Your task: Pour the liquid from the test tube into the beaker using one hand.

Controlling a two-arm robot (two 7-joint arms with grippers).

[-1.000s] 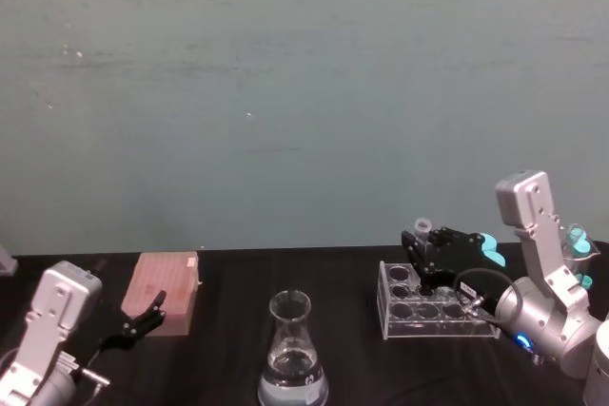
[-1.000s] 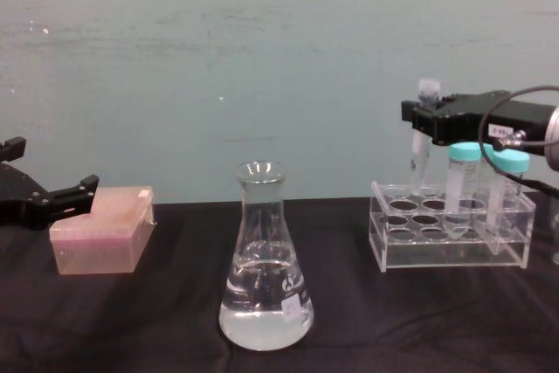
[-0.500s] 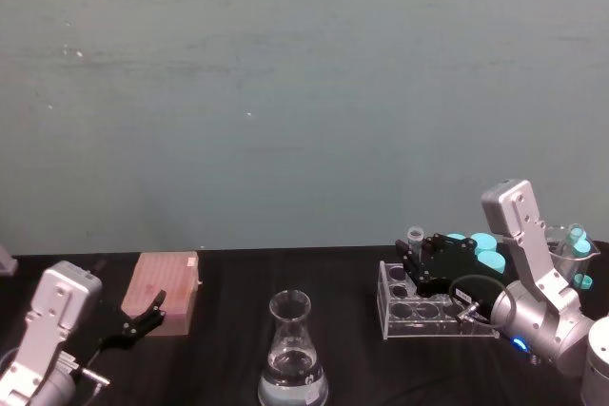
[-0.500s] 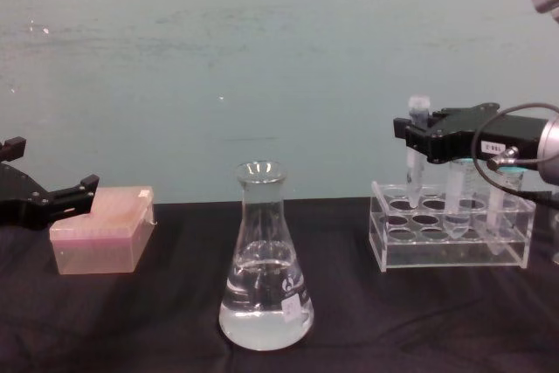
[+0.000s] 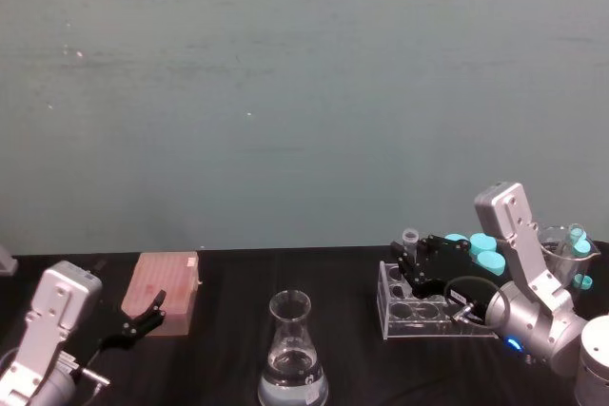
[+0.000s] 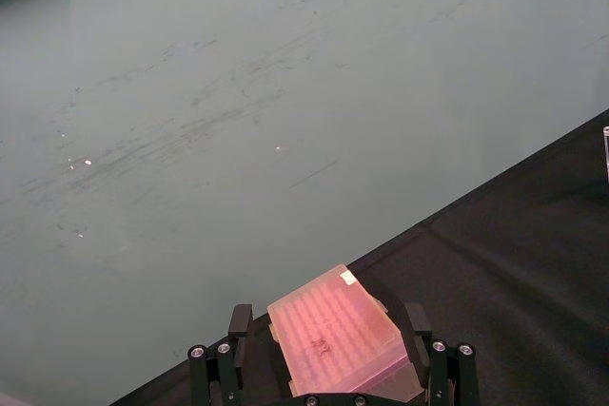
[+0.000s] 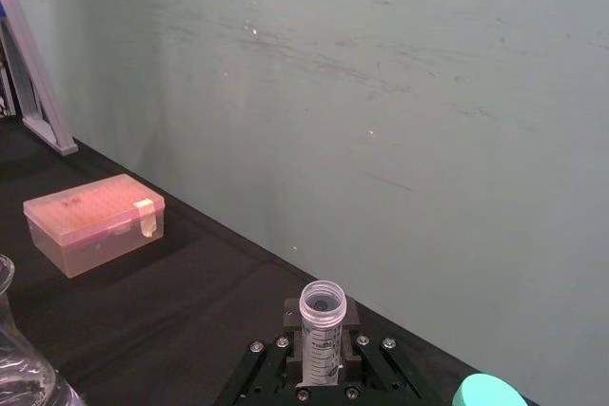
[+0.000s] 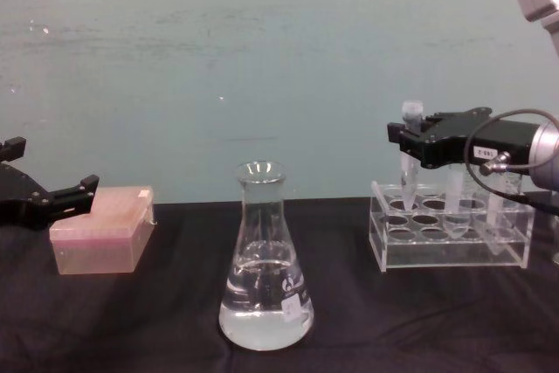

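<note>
My right gripper (image 8: 404, 136) is shut on the test tube (image 8: 408, 159), a slim clear tube held upright. The tube's pointed tip hangs at about the level of the top of the clear rack (image 8: 437, 252), at the rack's left end. From above, the right gripper (image 5: 413, 256) and the tube (image 5: 411, 237) show over the rack's far-left corner. The open rim of the tube (image 7: 322, 316) shows between the fingers; any liquid inside is too faint to see. The beaker (image 8: 265, 277) (image 5: 292, 360) stands mid-table, left of the rack, holding clear liquid. My left gripper (image 8: 54, 194) (image 6: 326, 319) is parked open at the far left.
A pink tip box (image 8: 100, 233) (image 5: 167, 289) (image 6: 335, 335) lies at the left beside the parked gripper. Cyan-capped tubes (image 5: 481, 246) stand in the rack behind my right gripper. A clear container (image 5: 574, 246) sits at the far right. A green wall closes the back.
My right gripper has carried the test tube leftward and somewhat lower, from over the rack's middle to its left end. The left arm and beaker have not moved.
</note>
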